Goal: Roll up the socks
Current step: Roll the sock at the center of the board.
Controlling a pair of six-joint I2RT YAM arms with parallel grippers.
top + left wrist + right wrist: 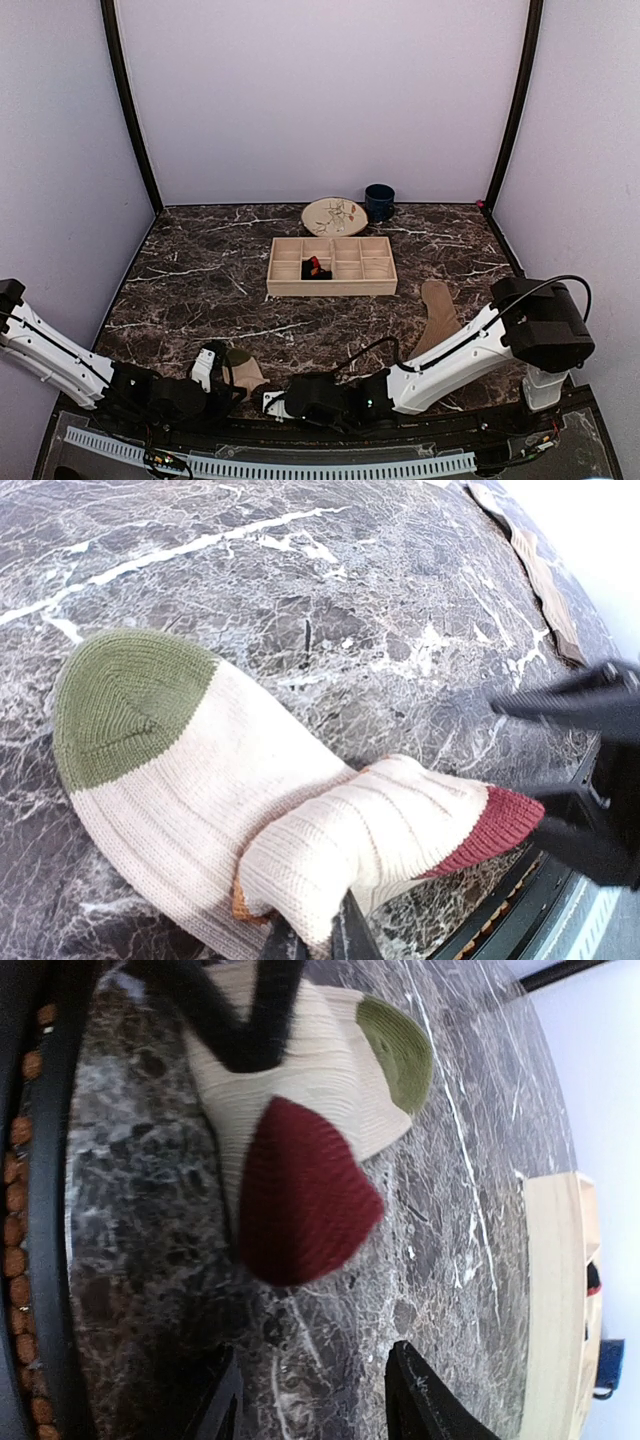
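We see the cream sock (200, 780) at the counter's six o'clock.
Left end effector (315, 942) clamps its fold; right end effector (315, 1390) gapes open beside it.

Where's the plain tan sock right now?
Top view: the tan sock lies flat on the right side of the table, just right of the wooden tray, beside the right arm.
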